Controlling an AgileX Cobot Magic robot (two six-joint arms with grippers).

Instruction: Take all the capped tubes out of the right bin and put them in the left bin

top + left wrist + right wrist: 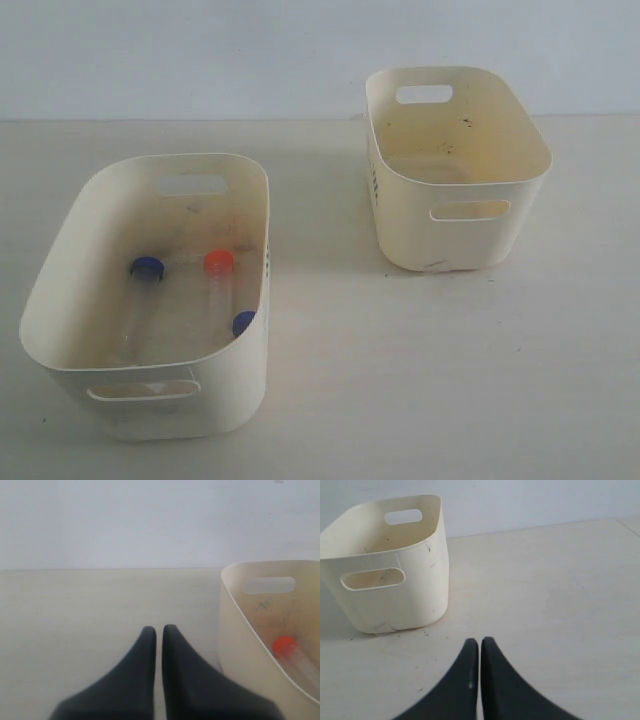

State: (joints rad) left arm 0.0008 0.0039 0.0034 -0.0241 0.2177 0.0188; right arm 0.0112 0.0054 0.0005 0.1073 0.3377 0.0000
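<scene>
Pale tabletop (pixel 400 380); left gripper (pixel 159 628) raised beside left bin (pixel 240 640), right gripper (pixel 480 641) raised near right bin (pixel 420 595); both pincers pressed together, empty.

the left bin (pixel 60 290) is cream plastic, smooth with a soft sheen, its floor speckled with dark dirt. the right bin (pixel 460 245) is the same cream plastic, also speckled inside, with a scuff at its base. the capped tubes (pixel 219 262) are clear, glossy plastic with opaque plastic caps. the table (pixel 420 380) is pale and matt with a faint grain. the left gripper (pixel 159 630) and right gripper (pixel 480 641) are black, smooth and dull; whether plastic or rubber does not show.
</scene>
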